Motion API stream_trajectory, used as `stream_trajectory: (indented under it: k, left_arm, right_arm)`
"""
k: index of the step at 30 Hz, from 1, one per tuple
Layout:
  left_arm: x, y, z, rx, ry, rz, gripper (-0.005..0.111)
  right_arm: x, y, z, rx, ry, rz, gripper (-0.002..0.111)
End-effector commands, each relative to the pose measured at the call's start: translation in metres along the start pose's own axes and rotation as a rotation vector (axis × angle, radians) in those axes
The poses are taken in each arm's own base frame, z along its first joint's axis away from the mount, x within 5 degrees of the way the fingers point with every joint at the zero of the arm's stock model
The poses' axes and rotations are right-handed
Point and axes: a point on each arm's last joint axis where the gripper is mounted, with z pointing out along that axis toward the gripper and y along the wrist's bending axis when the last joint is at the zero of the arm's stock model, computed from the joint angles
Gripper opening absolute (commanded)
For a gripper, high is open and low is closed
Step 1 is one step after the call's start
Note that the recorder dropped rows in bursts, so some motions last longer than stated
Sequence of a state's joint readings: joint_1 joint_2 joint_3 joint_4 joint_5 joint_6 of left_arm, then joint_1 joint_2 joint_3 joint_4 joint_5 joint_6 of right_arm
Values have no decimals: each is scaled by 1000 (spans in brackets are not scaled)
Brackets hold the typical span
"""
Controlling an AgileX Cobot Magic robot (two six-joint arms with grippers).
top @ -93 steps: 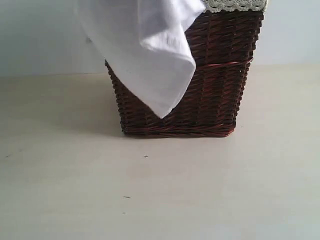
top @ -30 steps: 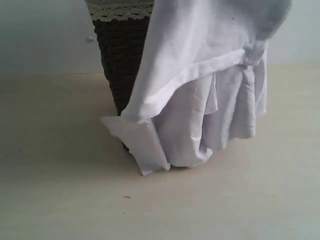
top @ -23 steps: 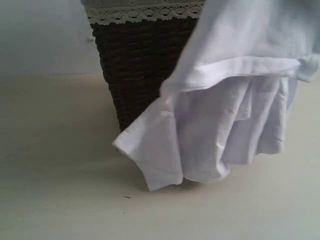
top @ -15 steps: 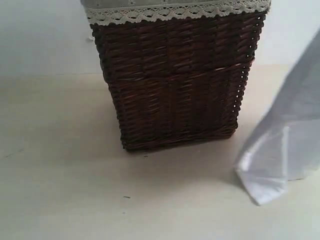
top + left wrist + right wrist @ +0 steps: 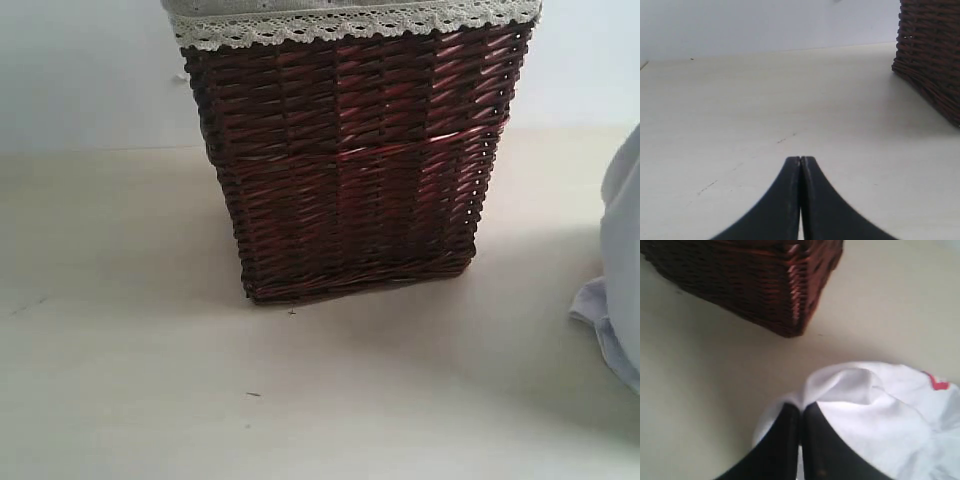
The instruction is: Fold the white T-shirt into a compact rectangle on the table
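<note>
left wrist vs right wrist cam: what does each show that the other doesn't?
Left wrist only: the left tool, shut on nothing above bare surface, and the pale wall behind. Right wrist only: the right tool, shut on a bunched fold of the white T-shirt, which shows a bit of red lettering. Both: a lower corner of the wicker basket standing on the table.

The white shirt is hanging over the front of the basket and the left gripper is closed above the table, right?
No. The shirt is off the basket: it is bunched up to the basket's right, at the edge of the exterior view. The left gripper is closed above the table.
</note>
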State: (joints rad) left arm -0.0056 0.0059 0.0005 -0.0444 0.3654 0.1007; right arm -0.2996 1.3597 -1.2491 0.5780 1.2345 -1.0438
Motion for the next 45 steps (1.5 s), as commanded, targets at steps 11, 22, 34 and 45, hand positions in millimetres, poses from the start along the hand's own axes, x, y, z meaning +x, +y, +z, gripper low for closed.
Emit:
stream_trajectory:
  k: [11, 22, 34, 45]
  left_arm:
    - [-1, 0, 0, 5, -13, -1, 0]
    - [-1, 0, 0, 5, -13, -1, 0]
    - [-1, 0, 0, 5, -13, -1, 0]
    - [-1, 0, 0, 5, -13, -1, 0]
  right_arm:
    - [19, 27, 43, -319, -238, 269, 0]
    - [65, 46, 78, -403, -163, 176, 29]
    - [70, 31, 65, -106, -51, -251, 48]
    - [105, -35, 126, 186, 166, -91, 35]
